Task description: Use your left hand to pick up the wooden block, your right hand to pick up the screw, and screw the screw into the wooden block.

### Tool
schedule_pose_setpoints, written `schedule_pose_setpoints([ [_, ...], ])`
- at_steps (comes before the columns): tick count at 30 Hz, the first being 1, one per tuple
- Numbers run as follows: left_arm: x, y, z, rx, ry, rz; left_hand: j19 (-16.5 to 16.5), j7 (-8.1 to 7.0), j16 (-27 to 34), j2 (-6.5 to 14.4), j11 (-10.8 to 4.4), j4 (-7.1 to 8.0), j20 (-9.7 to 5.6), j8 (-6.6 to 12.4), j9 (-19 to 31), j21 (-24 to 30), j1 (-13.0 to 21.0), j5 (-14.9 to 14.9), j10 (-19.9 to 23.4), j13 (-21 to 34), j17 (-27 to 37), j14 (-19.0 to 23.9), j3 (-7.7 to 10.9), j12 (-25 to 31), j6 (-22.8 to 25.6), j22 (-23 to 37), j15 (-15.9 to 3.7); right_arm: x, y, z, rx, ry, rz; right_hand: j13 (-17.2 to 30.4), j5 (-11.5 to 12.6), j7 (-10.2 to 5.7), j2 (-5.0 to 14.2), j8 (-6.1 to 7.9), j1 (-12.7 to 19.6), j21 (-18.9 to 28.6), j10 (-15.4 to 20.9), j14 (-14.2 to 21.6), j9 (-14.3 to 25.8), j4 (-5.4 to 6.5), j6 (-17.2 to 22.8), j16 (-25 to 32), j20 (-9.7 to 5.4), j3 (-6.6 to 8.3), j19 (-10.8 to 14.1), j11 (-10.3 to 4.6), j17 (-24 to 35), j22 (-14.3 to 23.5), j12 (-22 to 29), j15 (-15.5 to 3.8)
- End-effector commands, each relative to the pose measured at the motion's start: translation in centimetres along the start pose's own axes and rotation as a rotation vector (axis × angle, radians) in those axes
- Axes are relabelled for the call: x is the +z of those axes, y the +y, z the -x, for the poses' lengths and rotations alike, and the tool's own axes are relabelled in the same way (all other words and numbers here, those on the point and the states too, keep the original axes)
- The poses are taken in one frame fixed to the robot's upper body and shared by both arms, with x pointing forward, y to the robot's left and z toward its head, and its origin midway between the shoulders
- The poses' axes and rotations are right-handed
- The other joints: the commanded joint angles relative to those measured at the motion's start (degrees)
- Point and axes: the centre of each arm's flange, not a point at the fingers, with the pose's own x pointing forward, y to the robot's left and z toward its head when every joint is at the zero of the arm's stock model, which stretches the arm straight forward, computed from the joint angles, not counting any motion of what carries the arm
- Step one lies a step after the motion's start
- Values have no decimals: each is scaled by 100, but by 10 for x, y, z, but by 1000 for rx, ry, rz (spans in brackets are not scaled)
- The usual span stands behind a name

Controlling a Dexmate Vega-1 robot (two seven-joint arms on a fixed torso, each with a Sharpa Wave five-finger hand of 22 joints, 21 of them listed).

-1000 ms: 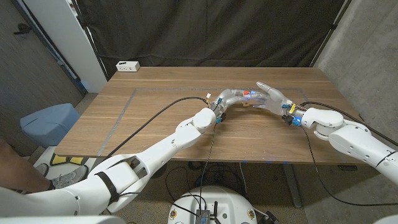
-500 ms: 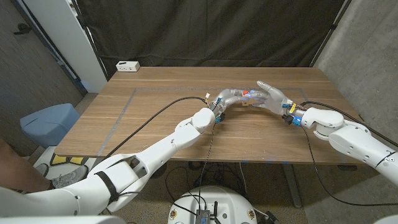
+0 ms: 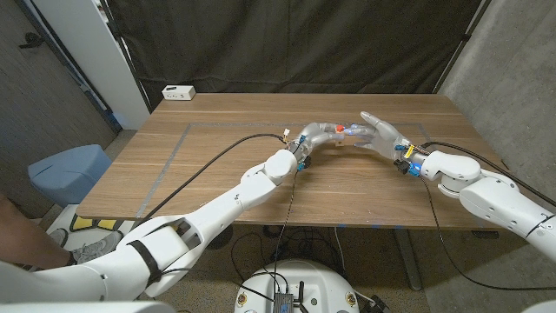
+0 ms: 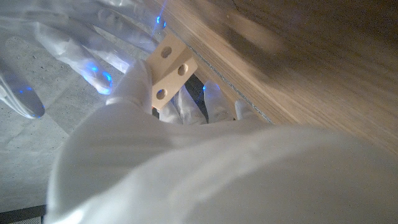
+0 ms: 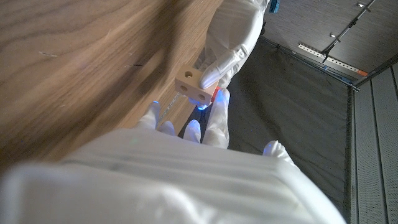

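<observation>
I am holding the wooden block in my left hand, its fingers clamping it above the table, with holes showing on two of its faces. My right hand is meeting it from three o'clock, fingers open, an orange bit touching the block. A white power strip is sitting at the far ten o'clock corner.

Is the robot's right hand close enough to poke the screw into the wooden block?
Probably yes. The right hand sits right against the wooden block, which the left hand holds above the table with its holes showing. Something orange-red, likely the screw, is at the right hand's fingertips.
</observation>
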Motion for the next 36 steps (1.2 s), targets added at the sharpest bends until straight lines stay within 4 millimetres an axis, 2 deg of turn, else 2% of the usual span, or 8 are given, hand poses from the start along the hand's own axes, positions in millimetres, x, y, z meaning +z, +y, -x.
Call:
schedule_pose_setpoints([
  [1,2,10,6,-4,-9,-14,18,314,19,397,-3,208,22,25,5,40,-194,32,62,996,15,32,245,453,398,31,-364,1,4,0,-60,-27,6,15,43,0,48,-38,49,32,81,96,9,-25,55,35,9,-18,64,26,-3,10,35,-12],
  [3,2,11,7,-9,-12,-14,16,313,20,400,-11,207,23,24,5,39,-190,32,64,997,17,30,244,454,397,31,-366,2,5,0,-76,-36,6,16,44,-17,47,-67,83,55,146,187,10,-45,50,50,-26,-11,175,21,-8,8,28,-149],
  [7,4,16,9,-13,-18,-12,9,307,24,392,-5,204,29,23,5,36,-188,31,56,1000,17,37,240,453,392,31,-355,2,8,0,-105,-51,9,16,44,-53,42,-133,167,88,224,311,12,-97,8,45,-76,6,412,-152,-21,1,-12,-427],
  [10,6,19,9,-17,-29,-19,8,309,25,389,-12,205,26,27,5,36,-190,30,62,997,16,38,237,453,401,31,-356,3,9,0,-117,-55,12,16,43,-137,37,-187,201,80,269,364,11,-120,-92,42,-119,13,459,-176,-27,-1,-20,-516],
  [24,6,34,15,-53,-54,-22,2,313,24,387,-5,209,25,28,5,34,-194,29,63,994,15,35,232,451,405,31,-353,5,16,2,-181,-72,19,15,36,-452,15,-350,307,33,383,493,12,-198,-655,4,-231,27,569,-204,-42,-5,-62,-603],
  [29,7,42,21,-66,-61,-24,0,325,24,394,-2,212,30,22,5,34,-193,29,51,997,16,32,232,448,388,31,-344,3,22,1,-199,-77,19,15,32,-556,3,-394,348,7,400,536,11,-232,-1070,-23,-263,27,604,-197,-44,-6,-94,-608],
  [32,7,44,24,-73,-64,-24,-2,323,22,391,-7,218,33,22,5,34,-204,28,58,999,15,30,229,452,388,31,-345,3,24,1,-199,-77,14,15,29,-556,0,-376,362,1,411,570,9,-245,-1183,-29,-364,26,627,-200,-44,-7,-105,-629],
  [36,7,42,27,-74,-64,-17,-4,318,20,393,-6,216,31,23,5,34,-201,29,57,1001,14,27,232,454,391,31,-342,3,23,1,-207,-79,7,13,21,-548,-4,-392,377,-36,403,597,3,-263,-1647,-59,-620,18,601,-225,-41,-9,-138,-687],
])
